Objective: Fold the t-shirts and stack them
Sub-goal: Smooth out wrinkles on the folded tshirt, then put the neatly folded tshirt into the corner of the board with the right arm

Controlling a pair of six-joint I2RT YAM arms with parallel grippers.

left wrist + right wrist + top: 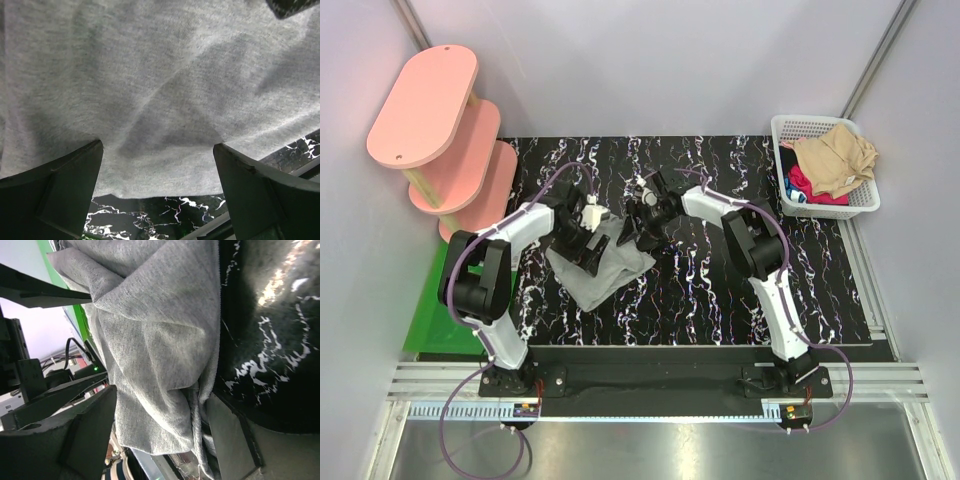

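Grey t-shirt (pixel 603 270) lies partly folded, left claw (pixel 157 150) spread over it, right claw (pixel 162 397) spread around a fold.

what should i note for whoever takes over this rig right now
Left gripper: jaws open over the grey t-shirt.
Right gripper: jaws open around a bunched edge of it, no pinch visible.
The grey t-shirt lies partly folded on the table; the tan shirt and red cloth sit in the white basket.
Done: grey t-shirt partly folded, nothing stacked.
To do: fold each, then stack.
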